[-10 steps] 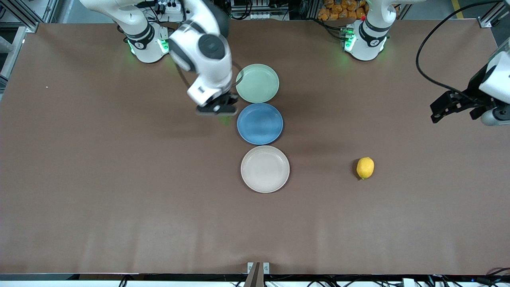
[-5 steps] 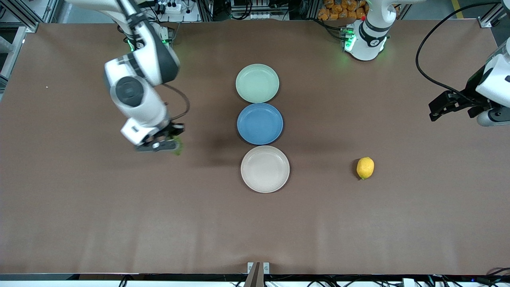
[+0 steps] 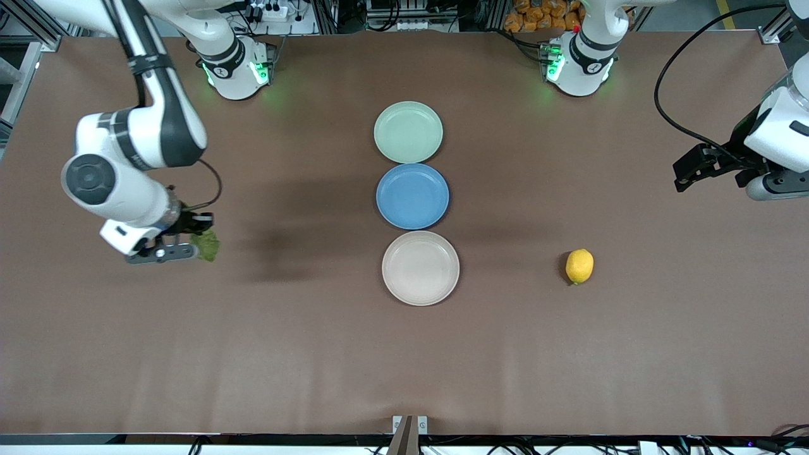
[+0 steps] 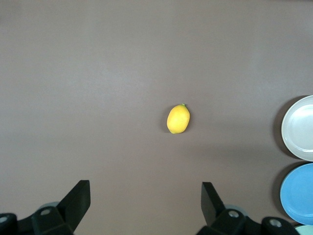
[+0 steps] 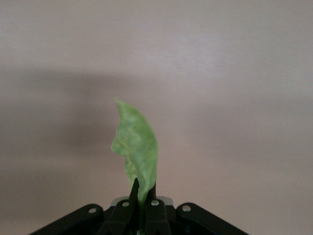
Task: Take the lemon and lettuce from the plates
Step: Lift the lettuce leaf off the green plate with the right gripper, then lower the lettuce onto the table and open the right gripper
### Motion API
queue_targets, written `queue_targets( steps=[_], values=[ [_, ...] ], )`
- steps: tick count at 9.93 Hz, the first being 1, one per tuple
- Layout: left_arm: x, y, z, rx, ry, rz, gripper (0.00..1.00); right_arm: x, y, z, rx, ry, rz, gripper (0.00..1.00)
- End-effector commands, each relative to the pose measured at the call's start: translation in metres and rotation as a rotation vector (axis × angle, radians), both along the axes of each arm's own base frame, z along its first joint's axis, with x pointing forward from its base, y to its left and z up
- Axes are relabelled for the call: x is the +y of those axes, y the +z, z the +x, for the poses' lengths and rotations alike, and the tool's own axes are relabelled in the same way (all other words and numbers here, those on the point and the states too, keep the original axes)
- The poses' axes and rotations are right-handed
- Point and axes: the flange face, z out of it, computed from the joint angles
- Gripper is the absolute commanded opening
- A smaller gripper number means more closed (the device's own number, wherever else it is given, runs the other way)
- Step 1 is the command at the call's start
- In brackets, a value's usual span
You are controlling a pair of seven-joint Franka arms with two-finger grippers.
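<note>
My right gripper (image 3: 189, 243) is shut on the green ruffled lettuce (image 3: 206, 244) and holds it over bare table toward the right arm's end; the leaf hangs from the closed jaws in the right wrist view (image 5: 137, 147). The yellow lemon (image 3: 579, 266) lies on the table toward the left arm's end, beside the beige plate (image 3: 420, 268); it also shows in the left wrist view (image 4: 178, 119). The mint green plate (image 3: 408, 132) is bare. My left gripper (image 3: 686, 177) is open and empty, up in the air at the left arm's end of the table.
A blue plate (image 3: 412, 196) sits between the mint and beige plates, all three in a row across the table's middle. A black cable (image 3: 670, 76) loops over the table near the left arm.
My right gripper has swung away from the plates toward the right arm's end of the table, carrying the lettuce. The left gripper has drifted slightly.
</note>
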Motion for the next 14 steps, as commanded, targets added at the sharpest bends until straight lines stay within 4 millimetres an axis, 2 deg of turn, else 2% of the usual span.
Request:
queue_targets(
  steps=[1,3,5,6,8,10,11,12,13,14],
  values=[
    [0.002,0.003,-0.001,0.0,0.002,0.002,1.0,-0.032,-0.035,-0.021,-0.037,-0.002,0.035,0.0],
    [0.001,0.002,-0.001,-0.001,0.0,0.005,1.0,-0.048,-0.076,-0.038,-0.087,-0.017,0.041,0.0],
    [0.001,0.002,-0.001,0.0,-0.001,0.011,1.0,-0.061,-0.114,-0.048,-0.07,-0.039,0.039,0.0],
    [0.002,0.003,-0.001,-0.001,-0.001,0.012,1.0,-0.076,-0.125,-0.05,-0.052,-0.067,0.038,0.0],
    [0.002,0.002,-0.001,0.0,-0.001,0.015,1.0,-0.09,-0.145,-0.051,-0.052,-0.094,0.039,0.0],
    [0.003,0.002,-0.001,0.0,0.002,0.015,1.0,-0.09,-0.159,-0.049,-0.067,-0.107,0.041,0.02],
    [0.003,0.002,-0.001,0.0,0.002,0.015,1.0,-0.09,-0.157,-0.048,-0.071,-0.107,0.04,0.86],
    [0.001,0.002,-0.001,0.0,-0.003,0.013,1.0,-0.088,-0.155,-0.047,-0.076,-0.106,0.042,1.0],
    [0.002,0.002,-0.001,0.0,-0.001,0.013,1.0,-0.087,-0.148,-0.044,-0.09,-0.104,0.042,1.0],
    [0.005,0.002,-0.001,0.001,-0.003,0.011,1.0,-0.085,-0.132,-0.035,-0.112,-0.096,0.041,1.0]
  ],
)
